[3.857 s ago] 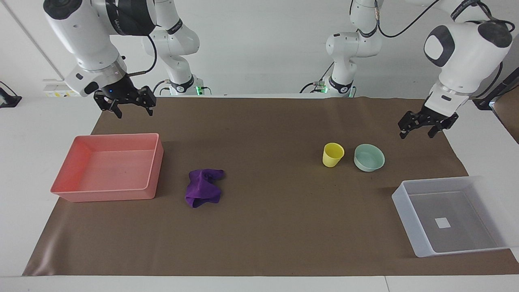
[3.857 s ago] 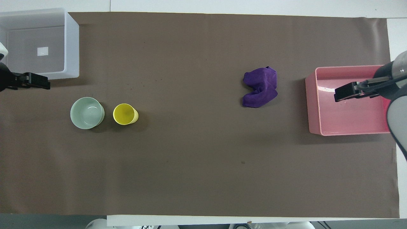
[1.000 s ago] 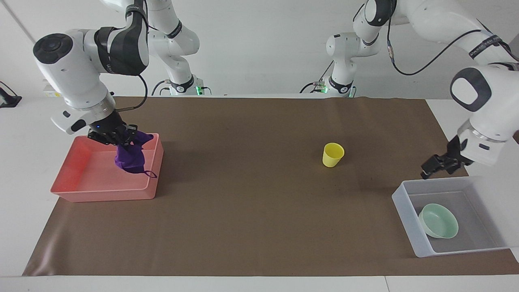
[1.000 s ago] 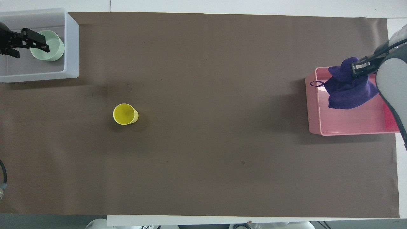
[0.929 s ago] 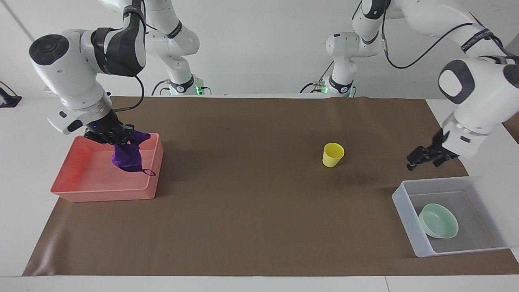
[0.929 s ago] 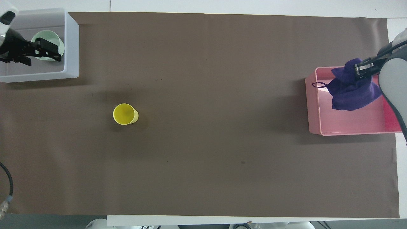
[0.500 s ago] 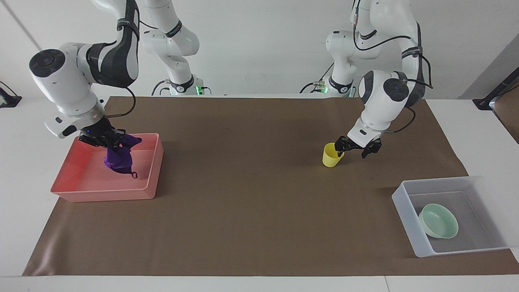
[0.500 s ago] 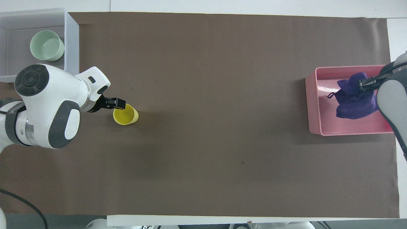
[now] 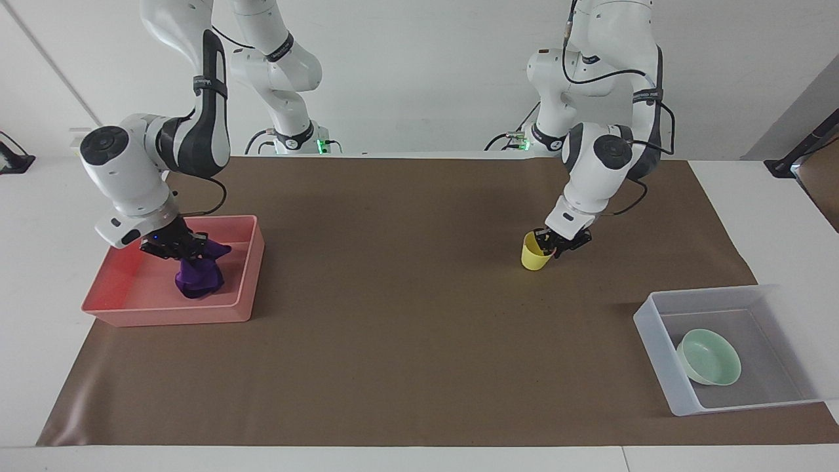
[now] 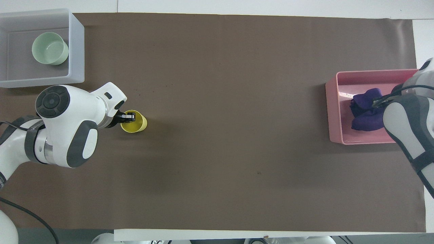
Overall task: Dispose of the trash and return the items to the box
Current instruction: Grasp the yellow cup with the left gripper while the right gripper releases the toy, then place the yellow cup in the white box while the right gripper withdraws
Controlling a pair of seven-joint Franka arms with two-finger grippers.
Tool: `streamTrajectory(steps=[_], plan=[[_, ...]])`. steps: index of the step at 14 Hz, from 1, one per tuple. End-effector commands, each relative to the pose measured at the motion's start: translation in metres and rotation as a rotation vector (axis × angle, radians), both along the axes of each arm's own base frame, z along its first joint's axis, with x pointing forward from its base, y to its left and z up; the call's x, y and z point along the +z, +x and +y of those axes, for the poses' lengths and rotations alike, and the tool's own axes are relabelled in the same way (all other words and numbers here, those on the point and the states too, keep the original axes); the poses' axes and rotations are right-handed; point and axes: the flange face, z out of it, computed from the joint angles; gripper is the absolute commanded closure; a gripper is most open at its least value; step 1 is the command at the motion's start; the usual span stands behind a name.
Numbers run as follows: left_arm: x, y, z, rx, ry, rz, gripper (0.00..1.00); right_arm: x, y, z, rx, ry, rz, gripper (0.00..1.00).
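Note:
The purple rag (image 9: 198, 278) rests on the floor of the pink tray (image 9: 164, 314), and my right gripper (image 9: 185, 252) is shut on its top. In the overhead view the rag (image 10: 363, 112) lies in the tray (image 10: 335, 115) and the arm hides most of my right gripper (image 10: 377, 102). My left gripper (image 9: 556, 245) is closing on the rim of the yellow cup (image 9: 532, 259), which stands on the brown mat. From above, the gripper (image 10: 129, 117) sits on the cup (image 10: 138, 124) rim. The mint-green bowl (image 9: 708, 357) lies in the translucent box (image 9: 655, 347); both also show from above, bowl (image 10: 50, 48) and box (image 10: 77, 51).
A brown mat (image 9: 406, 314) covers the table. The pink tray is at the right arm's end, the box at the left arm's end and farther from the robots than the cup.
My left gripper left the box, came to the cup and is closing on its rim. My right gripper lowered the rag until it rests on the tray floor.

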Motion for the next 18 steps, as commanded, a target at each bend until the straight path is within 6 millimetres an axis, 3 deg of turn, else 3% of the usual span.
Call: streamTrajectory(steps=[1,3,5,7,9,11,14,15,16,17,18], plan=[[0.042,0.03,0.012,0.05,0.007,-0.007,1.0,0.004,-0.004,0.005,0.041,-0.013,-0.01,0.28],[0.094,0.092,0.049,0.13,0.008,-0.014,1.0,0.013,0.002,0.016,0.04,-0.004,-0.01,0.18],[0.125,0.139,0.105,0.196,0.015,-0.066,1.0,0.035,0.018,0.044,0.038,0.004,0.013,0.15],[0.109,0.166,0.187,0.224,0.018,-0.128,1.0,0.047,0.028,0.077,-0.001,0.005,0.021,0.13],[0.098,0.21,0.238,0.28,0.036,-0.18,1.0,0.068,0.034,0.108,-0.052,0.003,0.034,0.13],[0.071,0.234,0.262,0.293,0.044,-0.204,1.0,0.098,0.038,0.136,-0.078,0.014,0.05,0.12],[0.041,0.247,0.268,0.31,0.036,-0.279,1.0,0.14,0.029,0.158,-0.073,0.043,0.084,0.12],[0.041,0.248,0.265,0.304,0.033,-0.308,0.91,0.153,0.022,0.16,-0.074,0.05,0.091,0.12],[0.033,0.245,0.263,0.29,0.038,-0.31,0.18,0.168,0.014,0.165,-0.065,0.054,0.098,0.12],[0.032,0.245,0.26,0.281,0.042,-0.309,0.0,0.179,0.008,0.167,-0.063,0.054,0.113,0.12],[0.036,0.244,0.244,0.271,0.039,-0.297,0.0,0.189,0.002,0.168,-0.062,0.055,0.133,0.11]])
